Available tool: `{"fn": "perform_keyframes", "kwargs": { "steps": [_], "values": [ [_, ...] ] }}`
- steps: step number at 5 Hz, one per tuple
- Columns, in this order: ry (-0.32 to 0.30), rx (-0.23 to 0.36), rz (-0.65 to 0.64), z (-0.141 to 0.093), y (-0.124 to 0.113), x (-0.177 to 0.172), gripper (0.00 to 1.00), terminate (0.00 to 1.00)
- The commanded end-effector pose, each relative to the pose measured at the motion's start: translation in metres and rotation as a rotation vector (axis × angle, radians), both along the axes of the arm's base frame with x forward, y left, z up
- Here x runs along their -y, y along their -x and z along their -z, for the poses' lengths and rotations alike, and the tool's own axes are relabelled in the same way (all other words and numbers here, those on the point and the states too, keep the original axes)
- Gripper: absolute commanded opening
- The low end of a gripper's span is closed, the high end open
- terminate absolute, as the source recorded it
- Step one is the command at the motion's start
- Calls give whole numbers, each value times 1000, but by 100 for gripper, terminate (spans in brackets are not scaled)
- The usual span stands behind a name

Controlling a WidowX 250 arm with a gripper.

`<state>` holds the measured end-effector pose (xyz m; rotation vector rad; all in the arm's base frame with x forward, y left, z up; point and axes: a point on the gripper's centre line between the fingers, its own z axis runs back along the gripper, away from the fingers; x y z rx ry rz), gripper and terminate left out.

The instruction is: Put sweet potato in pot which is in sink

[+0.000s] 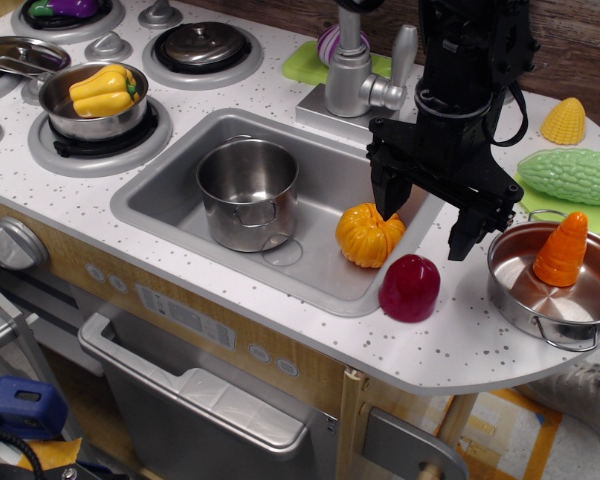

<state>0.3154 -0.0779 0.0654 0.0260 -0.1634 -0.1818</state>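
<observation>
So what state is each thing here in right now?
gripper: jaws open, empty, above the sink's right edge
sweet potato: on the counter, not gripped
pot: upright in sink, empty
pumpkin: resting in sink
carrot: standing in pan

**One raised camera looking down across the toy kitchen**

A single view covers the scene. The camera stands in front of the counter (pixel 280 330), above it, and looks down at an angle, so the countertop runs slantwise across the picture. It faces the wooden back wall (pixel 570 50) along the top edge. The sink (pixel 160 205) lies near the middle at close range, the burners (pixel 100 140) reach the upper left, and the oven door (pixel 190 400) fills the bottom. No second view shares any part.
</observation>
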Motion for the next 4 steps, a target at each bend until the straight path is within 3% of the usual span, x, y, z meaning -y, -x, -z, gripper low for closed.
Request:
{"fn": "perform_keyframes", "kwargs": {
  "steps": [1, 4],
  "values": [
    [0, 0, 0, 0, 0, 0, 100, 0],
    [40, 30, 20, 18, -5, -2, 100, 0]
  ]
}}
